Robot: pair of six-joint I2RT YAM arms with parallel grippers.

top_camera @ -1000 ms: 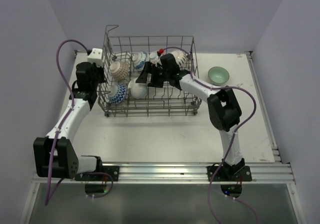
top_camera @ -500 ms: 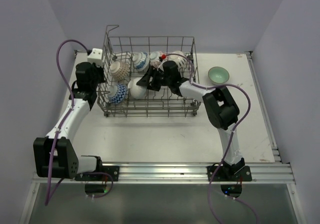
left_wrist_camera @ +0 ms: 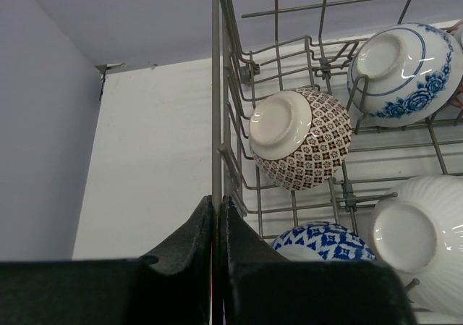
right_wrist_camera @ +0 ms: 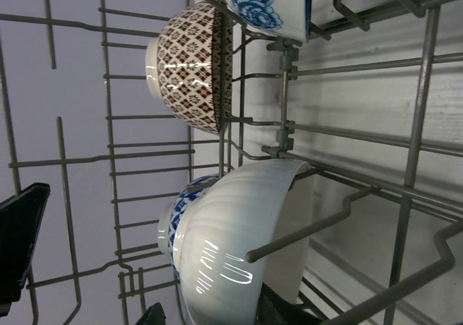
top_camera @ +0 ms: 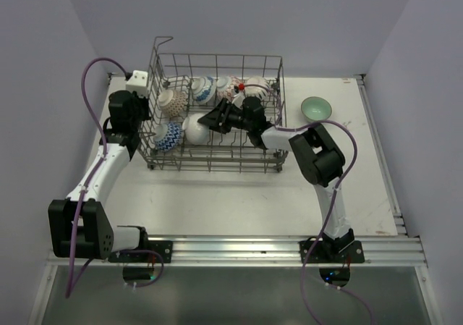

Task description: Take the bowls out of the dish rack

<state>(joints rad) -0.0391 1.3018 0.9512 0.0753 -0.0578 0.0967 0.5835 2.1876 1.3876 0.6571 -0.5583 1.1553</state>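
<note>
Item: white ribbed bowl (right_wrist_camera: pixel 231 245), on edge among tines in the dish rack (top_camera: pixel 217 55), mouth toward the nearer right gripper (top_camera: pixel 208 120), whose parted jaws straddle its wall, grasp not discernible; left gripper (left_wrist_camera: pixel 217 216) clenched on rack wire.

left pincer (left_wrist_camera: pixel 217 203) pinching dish rack (left_wrist_camera: pixel 215 86), bowls (left_wrist_camera: pixel 300 138) inside

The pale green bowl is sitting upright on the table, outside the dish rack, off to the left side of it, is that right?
Not quite. The pale green bowl does sit upright on the table, outside the dish rack, but it is off to the right side of the rack, not the left. The top external view shows it.
</note>
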